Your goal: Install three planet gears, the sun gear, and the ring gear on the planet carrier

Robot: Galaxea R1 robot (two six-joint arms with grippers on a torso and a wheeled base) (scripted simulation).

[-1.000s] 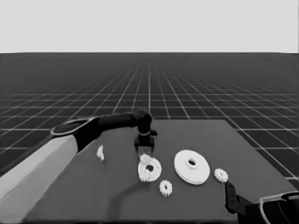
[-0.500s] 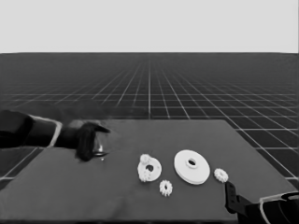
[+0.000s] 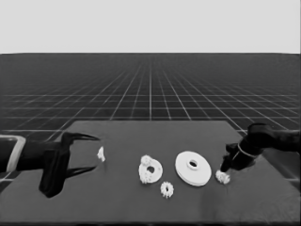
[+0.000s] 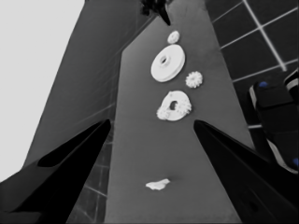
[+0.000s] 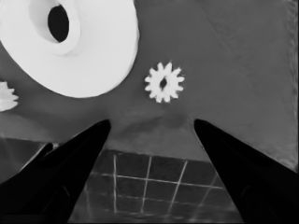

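Right gripper (image 3: 225,170), fingers wide, hovers apparently just above a planet gear (image 5: 164,82).

Left gripper (image 4: 149,135) spread wide over the dark table (image 4: 140,154), with a thin white piece (image 4: 157,185) between its fingers. Farther along: smaller round part (image 4: 174,106) bearing gears, a loose gear (image 4: 194,79), larger round part (image 4: 167,62), another gear (image 4: 173,37), right gripper (image 4: 159,8) just beyond.

Simulated test scene: dark table (image 3: 117,202), grid floor (image 3: 150,89), blank horizon.
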